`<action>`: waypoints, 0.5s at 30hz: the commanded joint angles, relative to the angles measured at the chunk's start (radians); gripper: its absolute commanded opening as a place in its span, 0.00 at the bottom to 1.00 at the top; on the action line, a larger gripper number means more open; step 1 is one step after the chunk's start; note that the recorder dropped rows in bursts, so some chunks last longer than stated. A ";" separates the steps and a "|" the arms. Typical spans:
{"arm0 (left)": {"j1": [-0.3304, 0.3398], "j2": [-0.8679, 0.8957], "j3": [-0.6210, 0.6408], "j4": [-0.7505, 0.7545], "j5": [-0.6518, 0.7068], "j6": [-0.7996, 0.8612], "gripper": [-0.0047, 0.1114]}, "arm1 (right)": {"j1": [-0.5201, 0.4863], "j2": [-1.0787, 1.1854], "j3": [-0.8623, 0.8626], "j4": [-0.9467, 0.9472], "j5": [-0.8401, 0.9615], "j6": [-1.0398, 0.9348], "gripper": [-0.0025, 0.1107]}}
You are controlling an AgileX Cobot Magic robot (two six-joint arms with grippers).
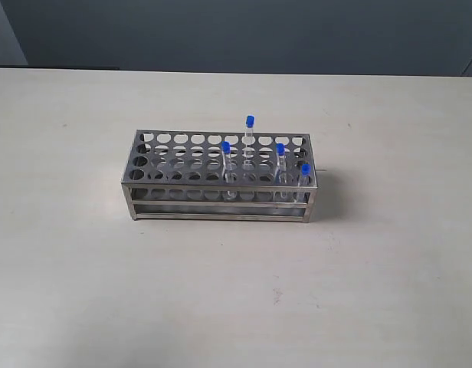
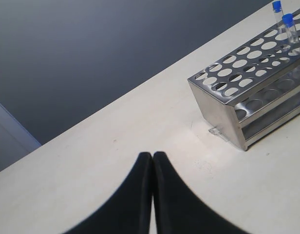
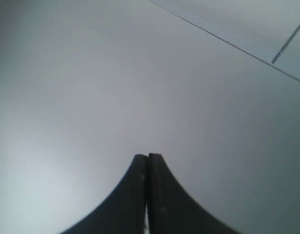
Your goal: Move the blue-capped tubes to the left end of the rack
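Observation:
The steel rack (image 1: 182, 188) stands in the middle of the table, its long side across the exterior view. Four blue-capped tubes stand upright in its right half: one in the back row (image 1: 250, 132), one in the middle (image 1: 226, 157), one further right (image 1: 280, 157), one at the front right corner (image 1: 304, 175). Neither arm shows in the exterior view. My left gripper (image 2: 152, 155) is shut and empty, over bare table short of the rack's end (image 2: 223, 105); two of the tubes (image 2: 288, 25) show at that view's edge. My right gripper (image 3: 148, 156) is shut, facing a plain grey surface.
The pale table (image 1: 83, 268) spreads wide on every side of the rack. A dark grey wall (image 1: 236, 31) runs behind the table's far edge. The rack's left half holds only open holes (image 1: 155, 149).

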State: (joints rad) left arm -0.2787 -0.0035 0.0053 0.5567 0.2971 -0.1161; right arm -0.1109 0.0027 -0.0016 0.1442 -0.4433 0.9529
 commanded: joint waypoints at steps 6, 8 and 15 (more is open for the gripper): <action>-0.004 0.003 -0.005 -0.001 -0.004 -0.005 0.05 | -0.005 -0.003 0.002 -0.003 0.030 0.046 0.02; -0.004 0.003 -0.005 -0.001 -0.004 -0.005 0.05 | -0.005 -0.003 0.002 -0.003 0.030 0.057 0.02; -0.004 0.003 -0.005 0.002 -0.008 -0.005 0.05 | -0.005 -0.003 0.002 0.210 -0.046 0.043 0.02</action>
State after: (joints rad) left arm -0.2787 -0.0035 0.0053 0.5567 0.2971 -0.1161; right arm -0.1109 0.0027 -0.0016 0.2633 -0.4281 1.0079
